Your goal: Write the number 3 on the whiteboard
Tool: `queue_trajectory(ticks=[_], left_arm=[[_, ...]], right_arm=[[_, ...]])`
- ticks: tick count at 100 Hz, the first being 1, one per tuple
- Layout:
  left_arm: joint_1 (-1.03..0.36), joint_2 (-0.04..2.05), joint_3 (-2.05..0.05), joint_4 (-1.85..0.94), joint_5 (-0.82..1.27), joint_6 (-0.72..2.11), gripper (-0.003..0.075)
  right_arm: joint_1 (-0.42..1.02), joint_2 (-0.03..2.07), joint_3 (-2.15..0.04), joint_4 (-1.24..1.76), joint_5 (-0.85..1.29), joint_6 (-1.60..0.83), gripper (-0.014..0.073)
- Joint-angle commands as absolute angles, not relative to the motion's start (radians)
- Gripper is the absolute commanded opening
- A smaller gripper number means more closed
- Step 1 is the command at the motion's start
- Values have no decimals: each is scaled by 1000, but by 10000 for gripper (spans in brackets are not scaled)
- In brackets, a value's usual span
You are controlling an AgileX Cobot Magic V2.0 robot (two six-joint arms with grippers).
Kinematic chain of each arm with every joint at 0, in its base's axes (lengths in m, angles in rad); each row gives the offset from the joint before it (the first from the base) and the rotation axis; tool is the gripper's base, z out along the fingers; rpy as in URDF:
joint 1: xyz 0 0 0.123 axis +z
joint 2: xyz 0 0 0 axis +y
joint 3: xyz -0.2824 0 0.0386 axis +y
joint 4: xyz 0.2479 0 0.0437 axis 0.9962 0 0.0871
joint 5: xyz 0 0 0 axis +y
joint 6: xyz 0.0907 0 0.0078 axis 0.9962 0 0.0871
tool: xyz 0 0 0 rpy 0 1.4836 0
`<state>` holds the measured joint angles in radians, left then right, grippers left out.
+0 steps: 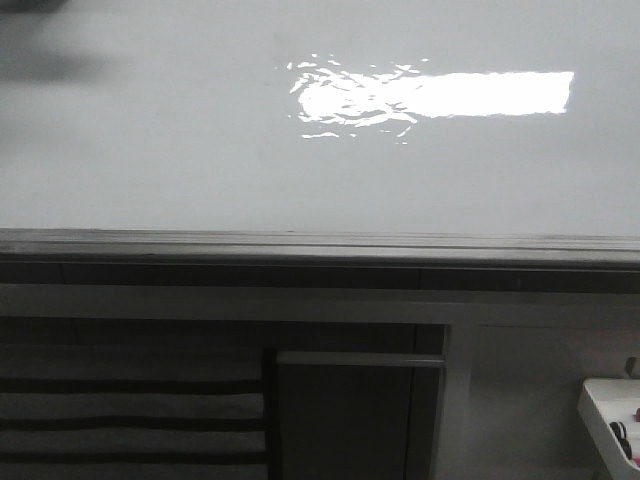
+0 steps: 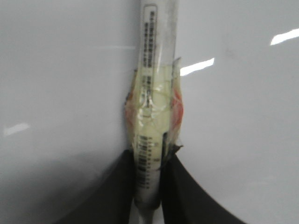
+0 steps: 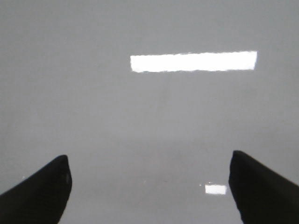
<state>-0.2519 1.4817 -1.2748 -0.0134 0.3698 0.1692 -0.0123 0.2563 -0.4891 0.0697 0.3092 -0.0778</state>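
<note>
We see the left gripper (image 2: 148, 179) with fingers (image 2: 184, 196) pinching a taped marker (image 2: 156, 93) over the whiteboard (image 1: 150, 150); right gripper (image 3: 149, 186) fingers spread wide, holding nothing.

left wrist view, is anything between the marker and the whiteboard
Nothing visible does. The left gripper is shut on the marker, a taped pen pointing out over bare whiteboard. Its tip is cut off by the frame, so contact cannot be told. The right gripper hangs open over bare board too.
</note>
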Motion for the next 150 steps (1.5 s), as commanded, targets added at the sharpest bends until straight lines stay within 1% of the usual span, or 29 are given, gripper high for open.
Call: queue_trajectory(ticks=[1,18,30,41,51,61,75,83,96,107,116,123,143,150], left_arm=[[-257,1448,-1312,-17,293,165,59],[-257,1448,-1312,-17,301,165,59],[-259,1426,-1312,-6,361,196,59],[-261,1375,-1312,-11,465,273,59],[-280,1316,-1312,-32,603,405,59],[-309,1256,-1312,-99,765,542,59],[-359,1206,-1312,-254,990,732,59],[-393,1197,-1312,-342,1093,799,59],[-458,1197,-1312,-420,1160,876,59],[-531,1199,-1312,-438,1160,915,59],[-587,1203,-1312,-438,1158,931,59],[-629,1212,-1312,-438,1158,931,59],[-704,1240,-1312,-438,1156,931,59],[-706,1245,-1312,-438,1156,931,59]], right_arm=[[-18,274,-520,71,228,-86,617],[-18,274,-526,117,226,-86,617],[-18,290,-586,165,336,-86,605],[-18,340,-663,174,457,-86,605],[-12,403,-737,207,544,-118,605],[-11,482,-798,359,635,-274,583],[-11,622,-879,659,815,-611,534],[-11,711,-924,785,967,-814,508],[-11,850,-986,930,1134,-1052,501],[-11,937,-1027,1014,1225,-1166,501],[-3,988,-1055,1050,1250,-1223,501],[30,1007,-1070,1050,1238,-1252,500],[235,1042,-1117,959,1116,-1253,499],[320,1062,-1131,889,1070,-1211,477]])
